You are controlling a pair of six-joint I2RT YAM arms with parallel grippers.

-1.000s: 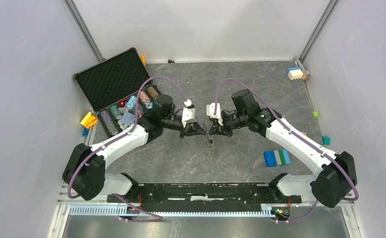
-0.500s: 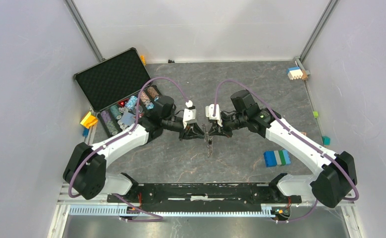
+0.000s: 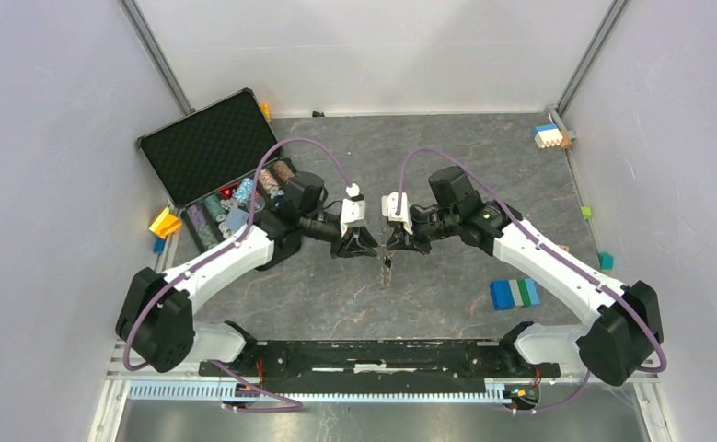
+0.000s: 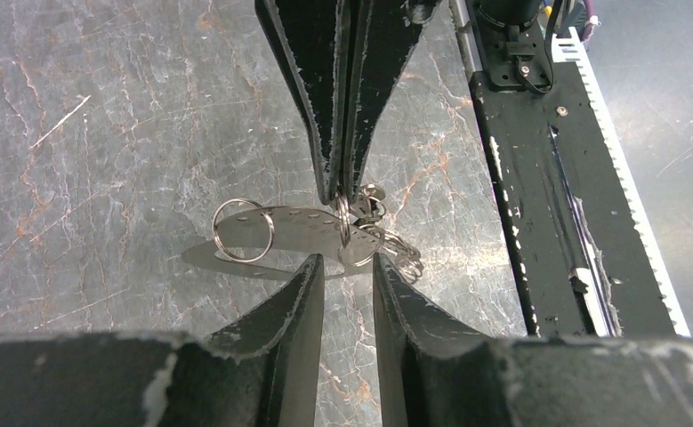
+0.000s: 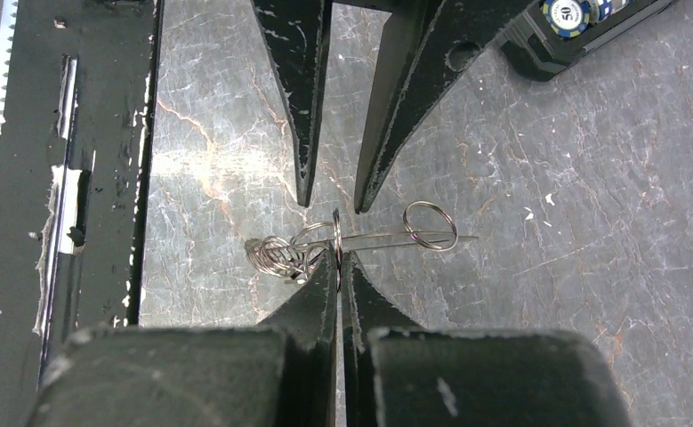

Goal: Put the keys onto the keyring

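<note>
The left gripper (image 4: pixel 348 260) hovers with its jaws apart and empty, just short of the keyring (image 4: pixel 302 227), a flat silver piece with small wire rings, held above the table (image 4: pixel 102 133) between the arms. The right gripper (image 5: pixel 337 256) is clenched on one of those rings, carrying the bunch. The step looks like passing the keyring from the right gripper to the left. No black-headed key shows, and the left will probably grip the keyring next.

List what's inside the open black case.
Rows of poker chips in several colours sit in the black case's tray. The raised lid shows only black foam. The left arm and its cable cross the tray's near side, hiding that part.
</note>
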